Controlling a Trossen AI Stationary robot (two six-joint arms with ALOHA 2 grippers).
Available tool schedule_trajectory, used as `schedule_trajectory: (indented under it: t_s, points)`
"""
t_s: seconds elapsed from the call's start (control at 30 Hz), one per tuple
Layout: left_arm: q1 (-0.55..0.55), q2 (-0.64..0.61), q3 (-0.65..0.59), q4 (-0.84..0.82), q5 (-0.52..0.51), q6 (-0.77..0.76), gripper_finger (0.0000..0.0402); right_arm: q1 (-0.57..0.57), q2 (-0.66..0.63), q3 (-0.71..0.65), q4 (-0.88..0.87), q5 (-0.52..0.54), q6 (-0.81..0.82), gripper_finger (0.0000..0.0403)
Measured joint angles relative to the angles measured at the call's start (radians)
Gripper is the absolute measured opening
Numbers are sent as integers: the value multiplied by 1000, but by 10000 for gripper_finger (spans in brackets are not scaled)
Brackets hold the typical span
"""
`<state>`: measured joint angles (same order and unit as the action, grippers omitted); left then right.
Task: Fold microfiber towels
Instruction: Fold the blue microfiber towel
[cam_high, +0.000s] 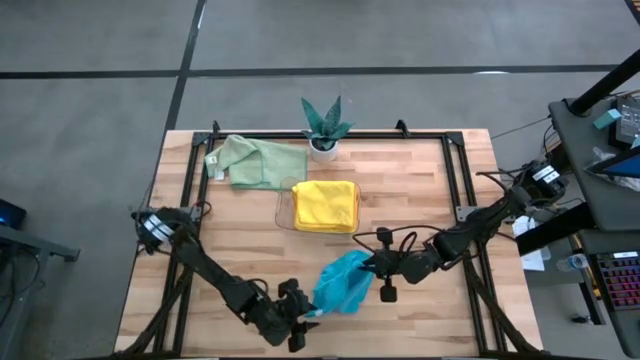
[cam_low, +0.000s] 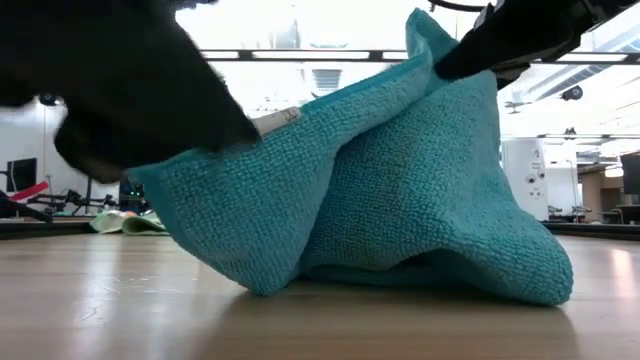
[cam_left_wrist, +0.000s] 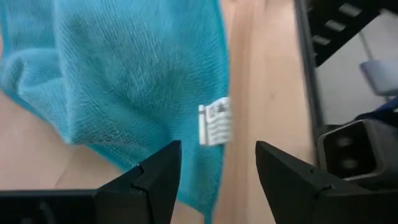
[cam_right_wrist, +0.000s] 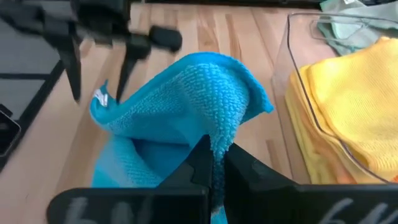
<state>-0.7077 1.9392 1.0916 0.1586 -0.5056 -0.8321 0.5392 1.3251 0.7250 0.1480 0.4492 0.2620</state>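
From above, you see the teal-blue towel (cam_high: 343, 283) bunched up near the front edge of the table (cam_high: 420, 180), between your two arms. Your right hand (cam_high: 372, 264) pinches its upper edge with fingers together, while your left hand (cam_high: 305, 322) sits at its lower corner with fingers apart. Farther back, a yellow towel (cam_high: 326, 204) lies folded in the clear tray (cam_high: 284, 208), a pale green towel (cam_high: 255, 160) lies loose to its left, and a small potted plant (cam_high: 324, 127) stands at the rear edge. At table height, the teal-blue towel (cam_low: 400, 190) rises like a tent, its peak lifted by the right hand, its base resting on the wood. Through your left wrist camera, the spread fingers (cam_left_wrist: 155, 177) straddle the towel's edge near a white label (cam_left_wrist: 214, 121). Through your right wrist camera, the closed fingers (cam_right_wrist: 202, 163) clamp the teal-blue towel (cam_right_wrist: 199, 93), with the yellow stack (cam_right_wrist: 348, 118) in the tray beside it.
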Motion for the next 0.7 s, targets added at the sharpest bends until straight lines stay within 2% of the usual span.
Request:
schedule_trajectory:
  t_s: [0.23,0.33,0.47,0.5,0.6,0.7]
  points:
    - [3,65,40,-2,-1,31,180,-3,0,2,1,0,-4,8]
    - [3,58,38,-23,-1,42,138,-3,0,2,7,0,-13,8]
    - [3,15,37,-81,1,61,33,-3,-1,2,25,-1,-35,8]
    - [3,-2,37,-99,0,60,17,-3,-6,2,28,-1,-38,8]
    - [-3,-80,37,-124,-17,122,5,-3,-29,7,33,-3,-54,8]
    - [-19,-184,38,-122,-88,260,1,0,-53,38,28,-4,-97,8]
